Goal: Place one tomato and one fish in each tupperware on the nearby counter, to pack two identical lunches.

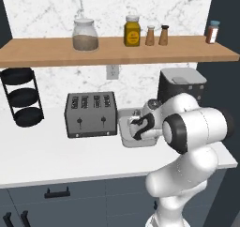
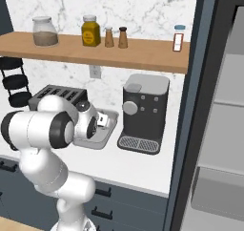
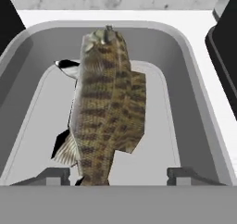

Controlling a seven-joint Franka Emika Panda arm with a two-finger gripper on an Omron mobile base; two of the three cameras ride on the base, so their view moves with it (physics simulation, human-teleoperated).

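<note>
Right now the claw [image 3: 115, 176] hangs over a light-grey tupperware [image 3: 194, 79], jaws spread wide and gripping nothing. In the hand view both finger tips [image 3: 55, 176] stand apart at the bottom, with the fish's tail end between them; contact cannot be told. The fish [image 3: 107, 107], brown and mottled, lies lengthwise in the tub, head toward the far rim, about midway between the tub's left and right sides in that view. No tomato shows in this tub.

From the left base view the tupperware [image 1: 127, 141] sits on the white bench [image 1: 42, 160], between the toaster [image 1: 90, 114] and the coffee machine [image 1: 182, 83], close to both. The arm's wrist covers most of the tub there. From the right base view the tub's [image 2: 110, 115] far corner shows past the wrist, just beside the coffee machine [image 2: 143, 113].

Above the bench, a wooden shelf [image 1: 117, 52] carries a glass jar [image 1: 85, 34], a yellow jar [image 1: 132, 31], two shakers [image 1: 156, 35] and a small bottle [image 1: 213, 32]. A black tiered rack [image 1: 21, 97] stands at the bench's left end.
</note>
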